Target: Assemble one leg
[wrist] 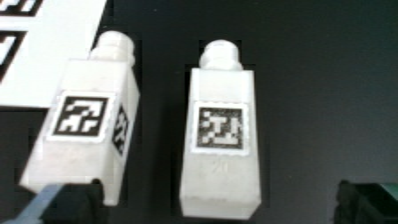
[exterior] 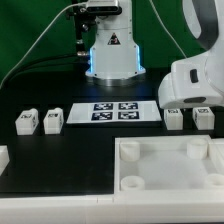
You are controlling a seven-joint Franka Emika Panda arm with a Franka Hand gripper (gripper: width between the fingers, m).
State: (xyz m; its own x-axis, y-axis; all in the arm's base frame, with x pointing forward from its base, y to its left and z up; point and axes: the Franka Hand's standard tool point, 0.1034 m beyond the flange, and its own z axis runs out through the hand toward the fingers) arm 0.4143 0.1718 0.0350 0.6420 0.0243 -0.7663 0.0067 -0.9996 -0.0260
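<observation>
Nearest sits the white tray [exterior: 160, 170]. Beyond it, on the exterior view's right, the leg [wrist: 222, 120] lies beneath the claw [wrist: 217, 203], spread wide and empty. Likely light, stiff, slick plastic: pinch its flat sides.

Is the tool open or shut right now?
Open. The tool shows its two dark fingers wide apart in the wrist view, gripping nothing; a leg lies loose beneath.

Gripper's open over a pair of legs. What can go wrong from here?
1. The open gripper is centred on one leg, but the neighbour leg lies close beside it, and one fingertip lines up with it: descending may hit it or clamp both.
2. The legs are not quite parallel, so closing could twist the grasped one.
</observation>
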